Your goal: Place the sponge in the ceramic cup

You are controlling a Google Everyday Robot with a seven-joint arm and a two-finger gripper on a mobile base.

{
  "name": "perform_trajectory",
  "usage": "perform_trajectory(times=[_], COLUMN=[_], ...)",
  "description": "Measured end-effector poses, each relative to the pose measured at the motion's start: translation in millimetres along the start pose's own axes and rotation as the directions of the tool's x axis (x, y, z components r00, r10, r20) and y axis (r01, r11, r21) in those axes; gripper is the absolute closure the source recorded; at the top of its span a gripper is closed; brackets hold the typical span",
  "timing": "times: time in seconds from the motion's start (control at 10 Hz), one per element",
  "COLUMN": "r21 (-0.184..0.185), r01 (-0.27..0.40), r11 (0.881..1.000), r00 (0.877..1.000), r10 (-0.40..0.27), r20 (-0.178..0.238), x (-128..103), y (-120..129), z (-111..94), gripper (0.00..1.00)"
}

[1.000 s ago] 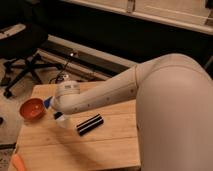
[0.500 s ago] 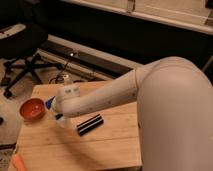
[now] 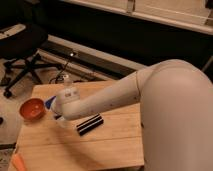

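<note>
Well, my gripper (image 3: pixel 61 118) hangs below my wrist over the left part of the table (image 3: pixel 105 150), between the bowl (image 3: pixel 32 109) and the black bar (image 3: pixel 90 124). My own arm covers most of it, so I cannot tell whether it is open, closed or clamped on anything. A corner of the sponge (image 3: pixel 49 103) shows bright blue just at the left edge of my wrist, on the side toward the bowl; whether it lies on the wood or hangs from me I cannot tell. I judge it light, soft and squashy, neither slippery nor breakable, so it wants a pinch across its narrow width near the middle, firm enough to dent it. If it is as broad as the cup's mouth, it may need to go in edgewise. The cup I cannot pick out plainly, and a pale shape under my wrist may be it, so I cannot say what it holds. The bowl shows only its own orange-red inside. Behind my wrist stands a clear bottle (image 3: pixel 65 80), contents unreadable, and a thin orange thing (image 3: pixel 18 162) lies at the near left corner.
</note>
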Motion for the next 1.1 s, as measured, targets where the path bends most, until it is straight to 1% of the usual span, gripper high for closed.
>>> perform_trajectory(times=[0.2, 0.5, 0.6, 1.1], r21=[-0.002, 0.009, 0.011, 0.009], r01=[0.001, 0.005, 0.001, 0.003], r11=[1.000, 1.000, 1.000, 1.000], r00=[1.000, 1.000, 1.000, 1.000], r10=[-0.001, -0.005, -0.001, -0.003], r20=[0.000, -0.003, 0.002, 0.002], x=[3.8, 9.5, 9.9, 9.3], y=[4.7, 5.8, 4.8, 6.0], z=[0.6, -3.9, -6.4, -5.9], gripper=[0.20, 0.20, 0.20, 0.20])
